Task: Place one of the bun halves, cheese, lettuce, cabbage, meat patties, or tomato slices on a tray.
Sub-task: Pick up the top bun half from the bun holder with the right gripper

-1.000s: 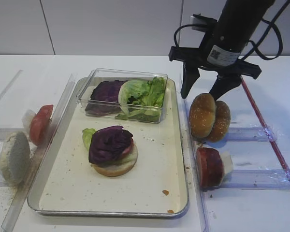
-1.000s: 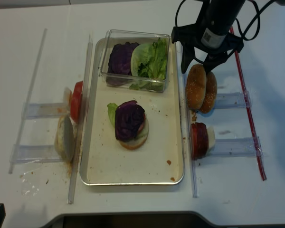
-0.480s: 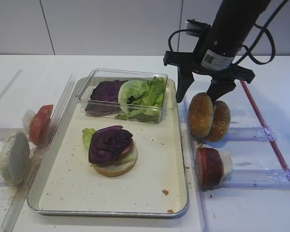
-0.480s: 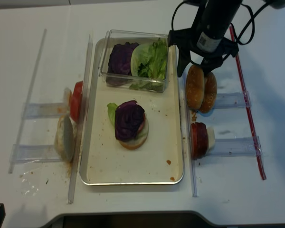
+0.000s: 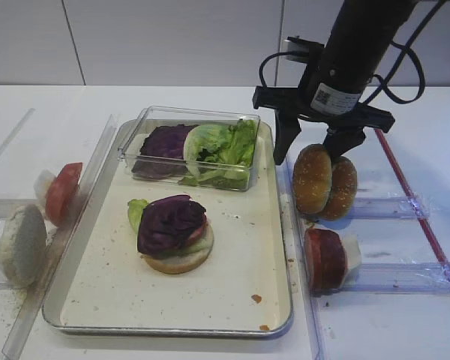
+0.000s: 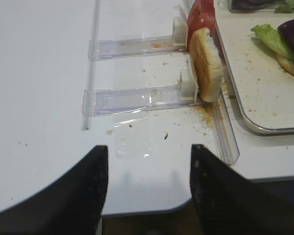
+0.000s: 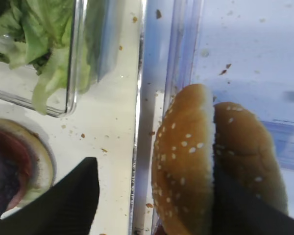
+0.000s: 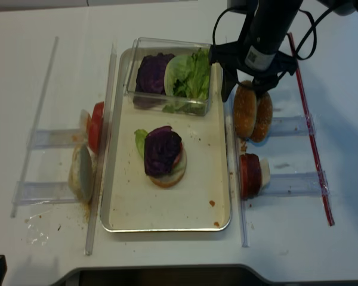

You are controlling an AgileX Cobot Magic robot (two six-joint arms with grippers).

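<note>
Bun halves (image 5: 313, 178) stand on edge to the right of the tray (image 5: 232, 292), two sesame-topped domes pressed back to back in a clear plastic rack (image 5: 394, 206); the nearer rack holds a meat patty (image 5: 325, 259) upright beside a pale slice. On the tray's near half sits a partly built burger (image 5: 175, 232): flat bun bottom, tomato, a bit of green leaf and a dark purple cabbage leaf (image 5: 169, 223) on top. Behind it, still on the tray, a small clear box (image 5: 189, 146) holds more purple cabbage and frilly lettuce (image 5: 225, 146). To the left of the tray, another rack carries a tomato slice (image 5: 62, 192) and a pale bun bottom (image 5: 20, 244) (both upright).

Farther back, the right gripper (image 5: 313, 154) hangs just above the left bun half with its jaws spread wide, one finger on the tray side and the other at the seam between the two buns; in the wrist view the left bun (image 7: 183, 161) lies between the dark fingers (image 7: 63, 200), not yet squeezed. The left gripper (image 6: 147, 191) shows mainly in its own wrist view, its fingers apart over bare white table (image 6: 39, 73), holding nothing.
</note>
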